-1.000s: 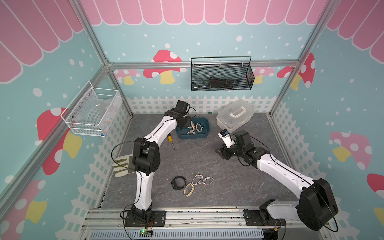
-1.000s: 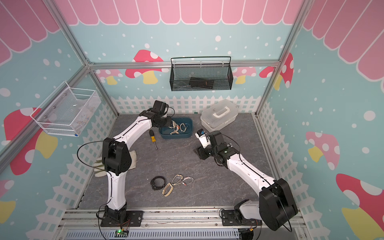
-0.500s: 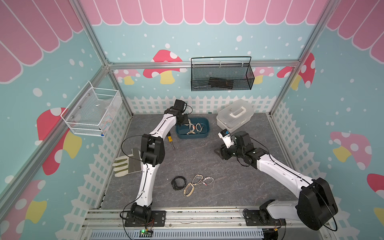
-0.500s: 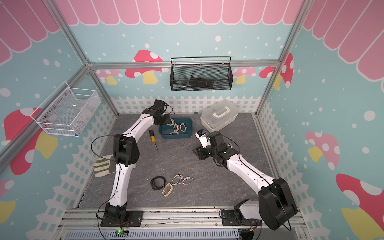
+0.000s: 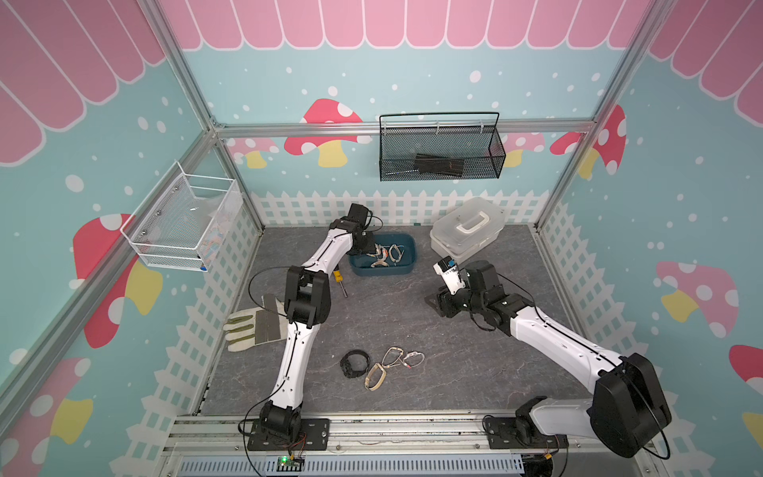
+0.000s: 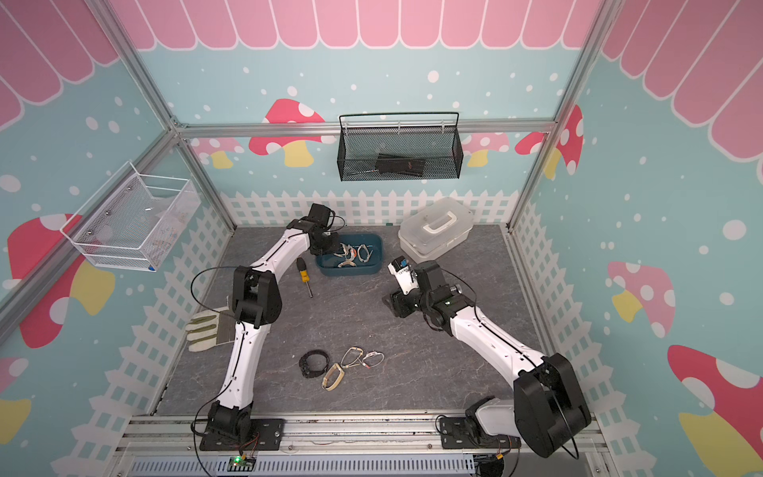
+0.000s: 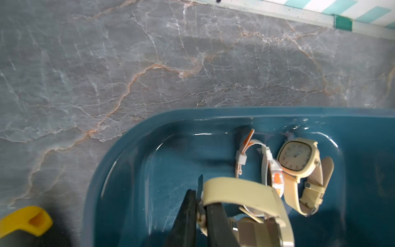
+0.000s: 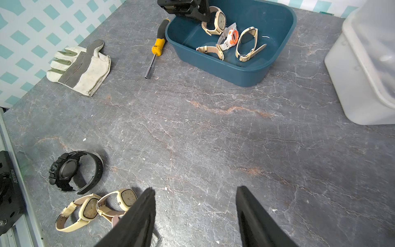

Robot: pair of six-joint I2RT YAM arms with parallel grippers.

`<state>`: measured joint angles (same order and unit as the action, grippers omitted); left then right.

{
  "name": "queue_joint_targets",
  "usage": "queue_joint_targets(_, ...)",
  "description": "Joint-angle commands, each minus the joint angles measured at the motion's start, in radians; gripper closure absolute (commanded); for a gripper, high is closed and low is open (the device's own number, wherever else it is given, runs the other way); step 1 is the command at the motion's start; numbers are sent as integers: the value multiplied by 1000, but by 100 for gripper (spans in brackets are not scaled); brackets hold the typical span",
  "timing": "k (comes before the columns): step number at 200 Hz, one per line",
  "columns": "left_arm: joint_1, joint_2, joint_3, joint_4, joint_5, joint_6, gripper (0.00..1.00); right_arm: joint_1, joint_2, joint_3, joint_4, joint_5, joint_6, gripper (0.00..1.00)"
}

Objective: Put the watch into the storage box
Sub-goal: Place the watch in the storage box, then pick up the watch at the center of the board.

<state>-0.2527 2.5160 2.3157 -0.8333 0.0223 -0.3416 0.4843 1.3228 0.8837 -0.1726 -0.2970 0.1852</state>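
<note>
The storage box (image 5: 382,270) (image 6: 349,269) is a dark teal bin at the back of the table. My left gripper (image 5: 369,250) (image 7: 201,198) hangs over its left end, shut on the strap of a cream watch (image 7: 237,192) (image 8: 215,23) held just above the box floor. A cream square-faced watch (image 7: 296,157) and a white-and-orange watch (image 7: 275,175) lie inside. Near the front, a black watch (image 5: 354,363) (image 8: 72,171) and two cream watches (image 8: 85,210) (image 8: 126,198) lie on the table. My right gripper (image 5: 433,301) (image 8: 194,189) is open and empty above the table, right of the middle.
A yellow-handled screwdriver (image 5: 339,281) lies left of the box and a work glove (image 5: 252,326) lies by the left fence. A white translucent case (image 5: 466,231) stands back right. A black mesh basket (image 5: 439,153) and a white wire basket (image 5: 181,227) hang on the walls.
The left arm's elbow has swung right, uncovering the glove. Its gripper stays over the box with the cream watch. The right arm has not moved.
</note>
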Motion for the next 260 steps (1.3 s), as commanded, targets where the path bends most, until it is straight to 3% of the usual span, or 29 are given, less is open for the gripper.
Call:
queue_joint_targets(1,10,1,23,-4,18,-1,80,5,0,-14,-10,-7,4,38)
queue_joint_targets(74,18,-54,29,-5,55,3,68,66,-41,-19,-69,23,-64,37)
queue_joint_targets(111,-5,-217,-43,2,124,6,67,78,-47,2,-160,35,-138,37)
queue_joint_targets(148,-85,-467,-330,88,128,56,66,118,-20,-10,-252,74,-173,39)
queue_joint_targets(204,-150,-814,-890,345,119,-7,66,234,6,-39,-234,76,-175,39)
queue_joint_targets(240,-149,-970,-1127,452,20,-46,66,293,98,18,-206,76,-173,41)
queue_joint_targets(260,-124,-1021,-1201,484,31,-53,66,330,176,59,-208,88,-181,43)
